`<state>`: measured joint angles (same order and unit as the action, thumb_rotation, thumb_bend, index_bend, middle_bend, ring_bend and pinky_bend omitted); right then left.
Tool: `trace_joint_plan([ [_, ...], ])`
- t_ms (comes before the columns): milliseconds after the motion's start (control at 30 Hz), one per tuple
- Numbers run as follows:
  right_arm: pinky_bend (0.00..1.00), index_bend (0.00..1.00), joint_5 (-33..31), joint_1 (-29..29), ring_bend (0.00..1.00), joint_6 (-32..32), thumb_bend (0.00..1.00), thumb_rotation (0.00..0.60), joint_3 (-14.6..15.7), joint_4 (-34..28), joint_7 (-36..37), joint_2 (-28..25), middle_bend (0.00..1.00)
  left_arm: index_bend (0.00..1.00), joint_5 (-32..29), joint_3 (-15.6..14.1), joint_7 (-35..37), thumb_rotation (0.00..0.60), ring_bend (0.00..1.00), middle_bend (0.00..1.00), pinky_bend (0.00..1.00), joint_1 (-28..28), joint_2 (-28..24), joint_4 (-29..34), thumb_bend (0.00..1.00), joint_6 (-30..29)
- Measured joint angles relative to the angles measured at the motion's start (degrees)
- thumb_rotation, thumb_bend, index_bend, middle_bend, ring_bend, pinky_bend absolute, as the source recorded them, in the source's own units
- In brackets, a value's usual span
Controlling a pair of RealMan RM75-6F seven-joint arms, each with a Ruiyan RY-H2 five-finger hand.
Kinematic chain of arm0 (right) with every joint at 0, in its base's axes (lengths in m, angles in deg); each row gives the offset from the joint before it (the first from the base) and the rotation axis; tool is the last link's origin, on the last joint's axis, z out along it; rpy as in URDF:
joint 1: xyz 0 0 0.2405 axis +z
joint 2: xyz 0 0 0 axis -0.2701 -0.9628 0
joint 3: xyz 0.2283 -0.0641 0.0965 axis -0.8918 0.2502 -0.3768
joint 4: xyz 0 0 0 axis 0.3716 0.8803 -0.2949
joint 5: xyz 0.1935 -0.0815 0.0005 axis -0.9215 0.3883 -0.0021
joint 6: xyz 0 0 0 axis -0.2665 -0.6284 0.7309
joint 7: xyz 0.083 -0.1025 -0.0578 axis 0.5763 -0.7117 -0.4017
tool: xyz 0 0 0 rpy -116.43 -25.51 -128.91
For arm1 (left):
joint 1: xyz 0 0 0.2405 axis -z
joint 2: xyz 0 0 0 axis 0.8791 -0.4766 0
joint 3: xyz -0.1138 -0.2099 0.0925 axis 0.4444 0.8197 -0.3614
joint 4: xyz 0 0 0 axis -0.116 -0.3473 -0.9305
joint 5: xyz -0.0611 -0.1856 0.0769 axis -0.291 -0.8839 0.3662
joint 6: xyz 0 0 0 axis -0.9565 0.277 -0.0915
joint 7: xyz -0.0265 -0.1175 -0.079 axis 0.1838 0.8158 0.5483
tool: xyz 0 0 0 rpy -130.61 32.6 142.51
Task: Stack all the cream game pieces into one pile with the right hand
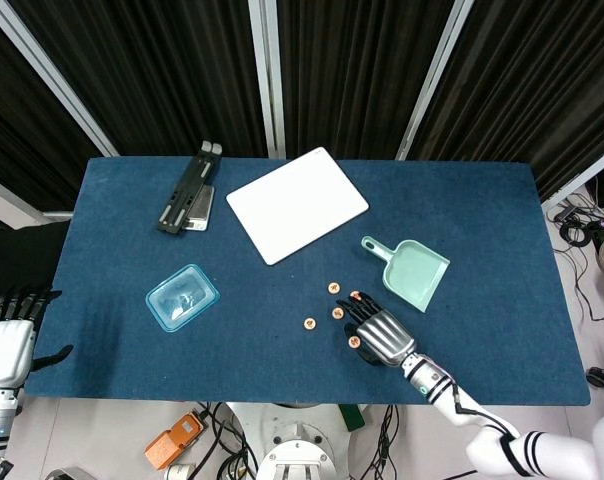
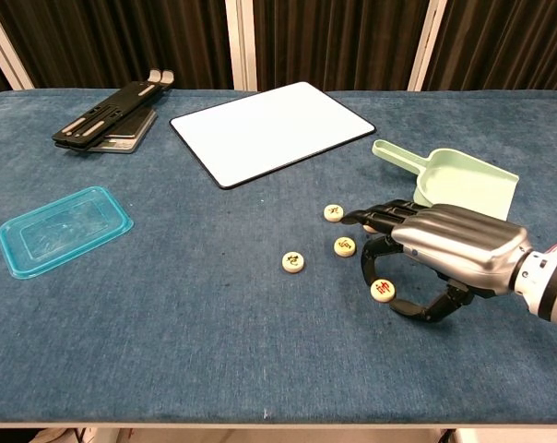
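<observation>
Several cream game pieces lie apart on the blue table [image 2: 168, 314]: one at the back [image 2: 334, 213], one in the middle [image 2: 345, 246], one to the left [image 2: 293, 262] and one nearest me [image 2: 383, 290]. My right hand [image 2: 435, 254] rests on the table at their right side, fingers spread and holding nothing. A finger and the thumb straddle the nearest piece. The fingertips [image 2: 363, 218] cover another piece in the chest view; the head view shows it [image 1: 355, 296] at the tips of my right hand [image 1: 377, 332]. My left hand [image 1: 7, 345] hangs off the table's left front corner, fingers apart, empty.
A mint dustpan [image 2: 458, 189] lies just behind my right hand. A white board [image 2: 269, 129] sits at the back centre, a black folded stand [image 2: 108, 115] at the back left, and a clear blue lid [image 2: 62, 229] at the left.
</observation>
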<state>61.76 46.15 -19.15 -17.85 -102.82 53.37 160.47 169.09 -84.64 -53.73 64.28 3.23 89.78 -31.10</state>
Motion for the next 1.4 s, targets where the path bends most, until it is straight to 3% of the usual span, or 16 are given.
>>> trace_joint_plan([
  [367, 0.02, 0.56, 0.43, 1.6, 0.0, -2.17, 0.56, 0.6, -1.94, -1.37, 1.08, -0.28, 0.13, 0.2, 0.15, 0.16, 0.07, 0.6, 0.08, 0.14, 0.0, 0.03, 0.0, -0.19, 0.07, -0.12],
  [800, 0.02, 0.53, -4.95, 8.42, 0.0, 4.33, 0.56, 0.6, -6.68, 0.09, -3.93, 5.76, 0.13, 0.2, -0.19, -0.1, 0.12, 0.6, 0.08, 0.14, 0.0, -0.61, -0.17, -0.06, 0.07, -0.3],
  [1400, 0.02, 0.5, -7.31, 10.72, 0.0, 4.81, 0.56, 0.6, -6.29, 2.61, -4.89, 8.24, 0.13, 0.2, -0.37, 0.09, 0.2, 0.6, 0.08, 0.14, 0.0, -0.58, -0.05, -0.42, 0.07, 0.01],
])
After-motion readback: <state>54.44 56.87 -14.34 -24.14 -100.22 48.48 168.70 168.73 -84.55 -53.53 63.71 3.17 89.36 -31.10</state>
